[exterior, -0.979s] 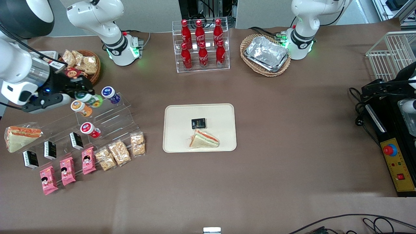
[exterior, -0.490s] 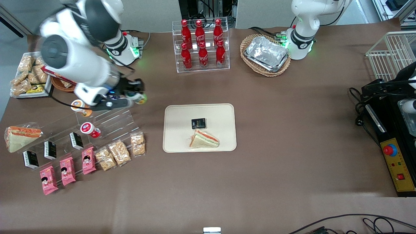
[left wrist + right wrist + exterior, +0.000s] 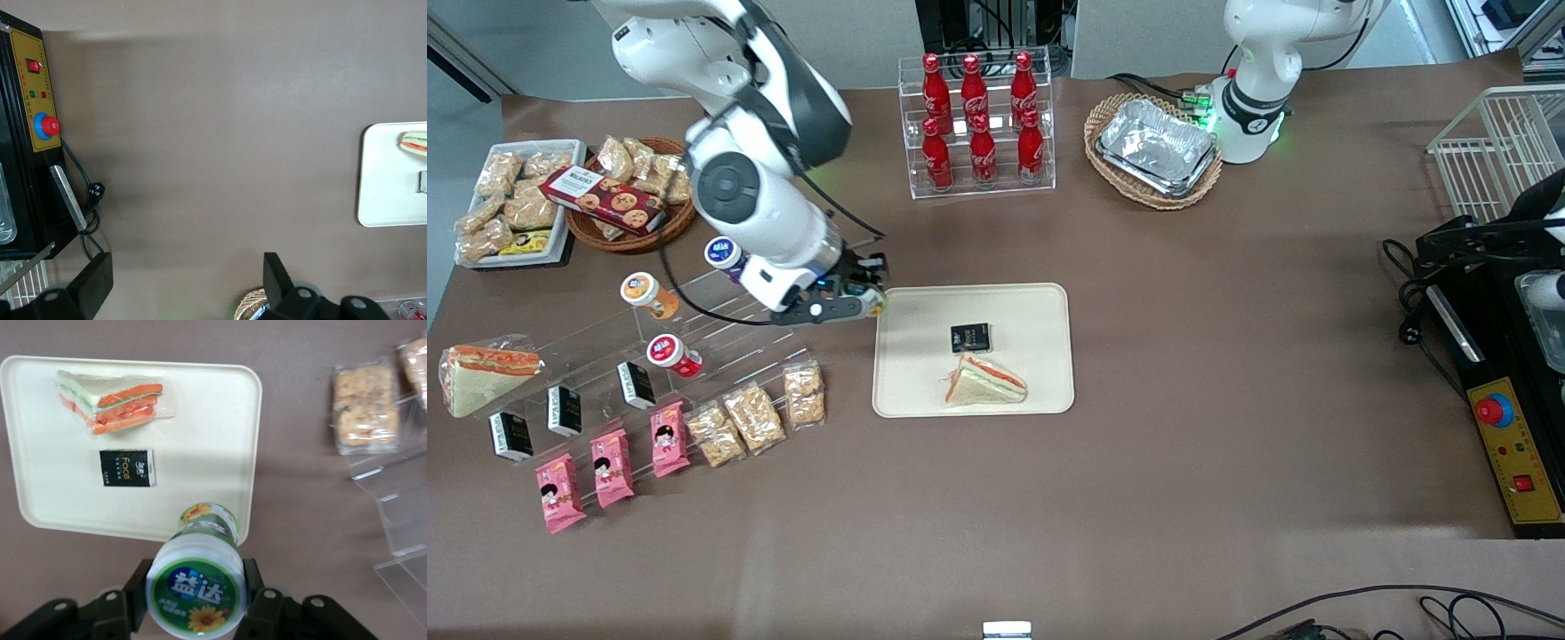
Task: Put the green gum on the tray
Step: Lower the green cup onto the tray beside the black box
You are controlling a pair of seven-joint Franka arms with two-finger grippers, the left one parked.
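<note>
Above the corner of the tray (image 3: 1040, 302) that lies nearest the working arm's end of the tabletop (image 3: 1192, 498), the claw (image 3: 864, 300) hangs in the air, clenched on the green gum (image 3: 198, 583). Its two black fingers (image 3: 257, 603) press the bottle's sides just under the lid, as the right wrist view shows. That view looks down past the green-rimmed white lid with its sunflower print; the yellow-green body points toward the tray's rim (image 3: 248, 487). On the tray lie a wrapped sandwich (image 3: 985, 381) and a small black packet (image 3: 970, 337), close to each other and well apart from the bottle. Toward the working arm's end stands a clear stepped rack (image 3: 720, 324) with an orange-lidded bottle (image 3: 647, 294), a blue-lidded bottle (image 3: 724, 255) and a red-lidded bottle (image 3: 671, 354) on it. On the rack's near steps lie bagged snacks (image 3: 754, 415).
</note>
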